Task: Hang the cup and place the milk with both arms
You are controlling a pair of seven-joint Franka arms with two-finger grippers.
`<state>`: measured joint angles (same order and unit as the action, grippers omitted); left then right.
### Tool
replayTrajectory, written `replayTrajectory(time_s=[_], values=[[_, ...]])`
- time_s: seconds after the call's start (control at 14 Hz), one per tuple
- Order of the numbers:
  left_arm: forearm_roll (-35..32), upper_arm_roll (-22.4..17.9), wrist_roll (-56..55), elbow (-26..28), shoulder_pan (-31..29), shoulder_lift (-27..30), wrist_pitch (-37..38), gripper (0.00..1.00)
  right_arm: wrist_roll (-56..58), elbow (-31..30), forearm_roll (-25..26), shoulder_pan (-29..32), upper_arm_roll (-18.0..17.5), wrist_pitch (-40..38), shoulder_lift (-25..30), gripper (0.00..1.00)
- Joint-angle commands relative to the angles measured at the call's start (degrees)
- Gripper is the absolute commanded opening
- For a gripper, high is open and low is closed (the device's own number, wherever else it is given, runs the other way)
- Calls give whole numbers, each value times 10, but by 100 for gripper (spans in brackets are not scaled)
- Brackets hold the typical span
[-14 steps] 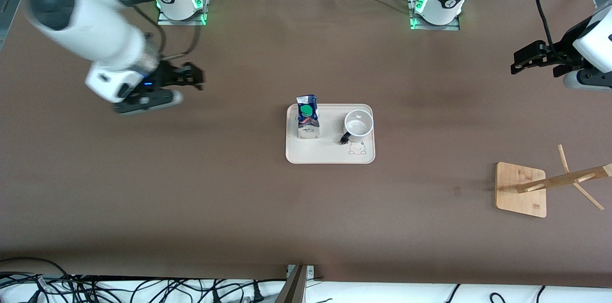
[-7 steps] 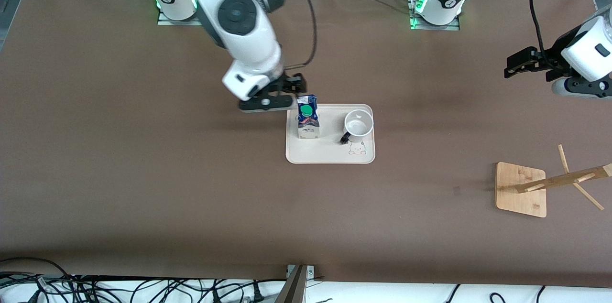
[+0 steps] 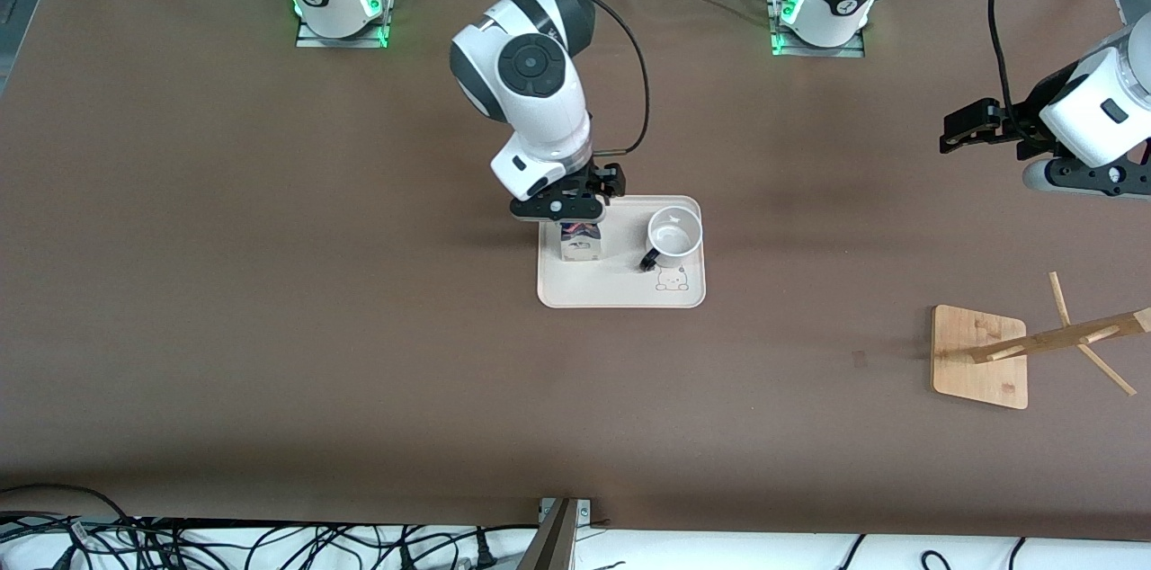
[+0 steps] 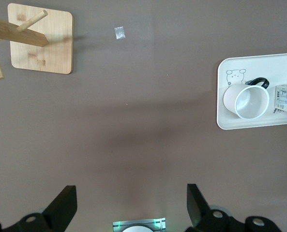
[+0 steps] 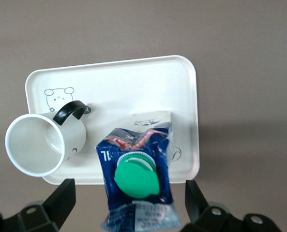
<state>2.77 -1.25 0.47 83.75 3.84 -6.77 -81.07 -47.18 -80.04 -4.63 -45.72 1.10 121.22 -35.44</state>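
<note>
My right tool (image 5: 126,203), spread, hangs over milk (image 5: 136,181) on tray (image 3: 620,293), frame centre, w/ cup (image 3: 673,236) beside. Left tool (image 4: 131,208), spread, waits at upper-right edge, over bare counter (image 3: 360,354).

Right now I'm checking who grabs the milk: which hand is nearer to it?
Right. The right hand is over the milk, open; the left hand waits, open, toward the left arm's end of the table.

A robotics lab: two white arms bolted to base plates (image 3: 340,35) on a brown-covered table (image 3: 360,354) with aluminium framing, loose cables (image 3: 225,543) tangled along its edge
</note>
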Motion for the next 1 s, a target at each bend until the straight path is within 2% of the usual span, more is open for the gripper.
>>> replayTrajectory(time_s=[0.0, 0.07, 0.21, 0.29, 0.36, 0.64, 0.86, 0.93], values=[[-6, 0, 12, -10, 0, -4, 5, 100, -22, 19, 28, -9, 7, 2, -22, 100], [-6, 0, 12, -10, 3, -4, 5, 100, -22, 19, 31, -9, 7, 2, -24, 92], [-5, 1, 11, -10, 3, -17, 5, 100, -20, 19, 32, -9, 7, 2, -25, 53], [-5, 2, 11, -9, 3, -18, 5, 100, -17, 19, 31, -8, 8, 2, -24, 39], [-4, 3, 11, -10, 3, -20, 5, 100, -15, 19, 31, -8, 8, 0, -23, 35], [6, 3, 11, -10, 4, -32, 4, 100, -5, 30, 27, 5, 13, -33, -1, 34], [5, 15, 12, -9, 27, -47, 6, 100, 44, 83, 20, 51, 7, -116, 6, 34], [6, 22, 12, -9, 39, -58, 6, 100, 79, 86, 3, 74, 10, -132, 21, 34]])
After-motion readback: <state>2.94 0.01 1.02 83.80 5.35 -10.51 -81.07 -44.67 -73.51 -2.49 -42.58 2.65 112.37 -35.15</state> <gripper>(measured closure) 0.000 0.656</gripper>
